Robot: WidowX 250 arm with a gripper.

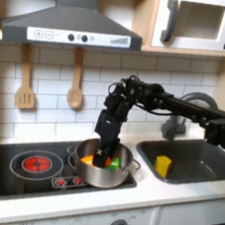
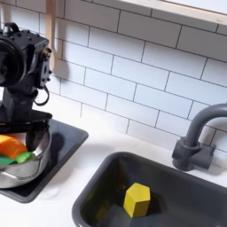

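My gripper (image 1: 104,151) points down into a silver pot (image 1: 120,175) that stands on the black stove (image 1: 33,163), and its fingertips sit low inside the rim. In the pot lie orange, green and red toy pieces (image 1: 109,164). In the second exterior view the gripper (image 2: 18,113) hangs over the pot (image 2: 35,158) at the left edge, just above an orange piece (image 2: 9,144) and a green piece (image 2: 19,157). The fingertips are dark and partly hidden by the pot's wall, so whether they are open or shut on something cannot be told.
A dark sink (image 1: 204,159) to the first exterior view's right holds a yellow block (image 1: 164,166), with a grey faucet (image 1: 173,122) behind it. A wooden spatula (image 1: 27,79) and spoon (image 1: 76,80) hang on the tiled wall. A hood and a microwave (image 1: 200,22) are overhead.
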